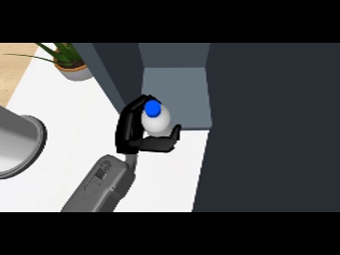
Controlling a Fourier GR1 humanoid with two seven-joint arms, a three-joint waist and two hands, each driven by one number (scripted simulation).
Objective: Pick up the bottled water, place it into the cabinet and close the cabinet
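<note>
I have the water bottle [156, 118] wrapped in my left hand [139, 137] at the open cabinet [174, 94] mouth; setting it down inside and closing the door [275, 124] remain.

In the upper left of my view stands a potted plant [68, 62], its green leaves spreading over a pale pot. Under it my white counter [77, 124] runs down the left half of the frame. At the far left edge a large grey cylinder [7, 142] lies with its rim turned toward the middle. Light wooden floor [3, 64] shows in the upper left corner.
</note>
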